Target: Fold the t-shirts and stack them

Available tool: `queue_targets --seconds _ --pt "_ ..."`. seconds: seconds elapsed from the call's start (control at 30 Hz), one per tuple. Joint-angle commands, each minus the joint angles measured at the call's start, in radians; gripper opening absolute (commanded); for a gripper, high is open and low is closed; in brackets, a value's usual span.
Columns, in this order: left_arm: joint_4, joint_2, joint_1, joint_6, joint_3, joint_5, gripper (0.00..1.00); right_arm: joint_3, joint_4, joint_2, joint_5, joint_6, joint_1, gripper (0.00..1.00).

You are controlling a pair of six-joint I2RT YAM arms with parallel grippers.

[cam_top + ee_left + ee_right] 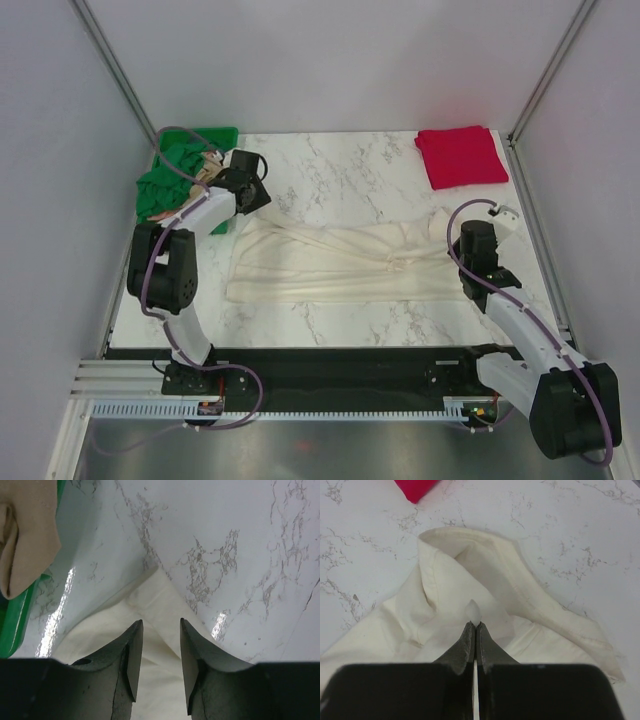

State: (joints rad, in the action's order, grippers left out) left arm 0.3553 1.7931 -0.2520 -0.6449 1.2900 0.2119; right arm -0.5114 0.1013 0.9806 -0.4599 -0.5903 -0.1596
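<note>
Cream-white t-shirt [330, 262] lies spread across mid-table, apart from the folded red t-shirt [460, 156]; right gripper [474, 625] is closed on a pinch of its bunched end, while left gripper [161, 630] stands parted and empty over the opposite corner, which it should seize squarely before any lift.

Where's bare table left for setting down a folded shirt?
Far middle: bare marble between left hand and red shirt. Near strip between cream shirt and table edge. Crowded: far-left crate, and right side, where right hand pinches the cream shirt.
</note>
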Motion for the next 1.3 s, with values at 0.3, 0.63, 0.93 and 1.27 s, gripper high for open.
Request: queue_targets --seconds 0.3,0.63,0.93,1.27 --pt "-0.027 0.133 0.011 0.028 0.088 0.072 0.42 0.017 -0.091 0.05 0.099 -0.019 0.003 0.0" --pt "-0.059 0.213 0.017 0.024 0.117 0.06 0.42 0.022 -0.094 0.079 0.122 -0.022 0.003 0.0" --pt "-0.062 0.262 0.017 0.03 0.167 0.058 0.36 0.03 -0.126 0.095 0.136 -0.023 0.003 0.0" --pt "-0.062 0.204 0.017 0.039 0.163 0.052 0.02 0.027 -0.138 0.124 0.135 -0.025 0.003 0.0"
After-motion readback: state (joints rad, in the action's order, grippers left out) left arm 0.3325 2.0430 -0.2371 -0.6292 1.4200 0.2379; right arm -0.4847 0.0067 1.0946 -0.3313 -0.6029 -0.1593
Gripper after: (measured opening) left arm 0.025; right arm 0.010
